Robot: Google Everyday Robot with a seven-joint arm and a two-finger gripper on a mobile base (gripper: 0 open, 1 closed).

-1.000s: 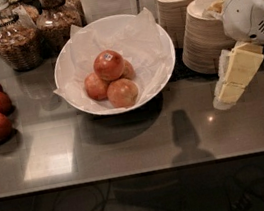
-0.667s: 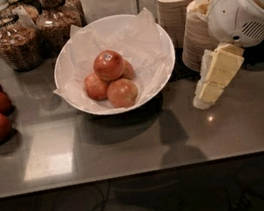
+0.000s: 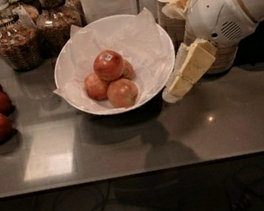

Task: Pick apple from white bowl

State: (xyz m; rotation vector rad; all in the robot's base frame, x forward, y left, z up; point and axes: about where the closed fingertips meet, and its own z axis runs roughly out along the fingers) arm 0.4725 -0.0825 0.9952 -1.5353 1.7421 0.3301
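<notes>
Carefully, with the claw point(image 3: 174, 91) just outside the white bowl's point(image 3: 60, 72) rim, wide open, I'd lift it over that rim and descend straight onto the stickered apple point(image 3: 109, 65) topping the bowl's pile.

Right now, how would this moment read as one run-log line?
phase: pre-grasp | gripper: beside white bowl, image-right rim | apple: stickered, topmost in bowl, not held
</notes>
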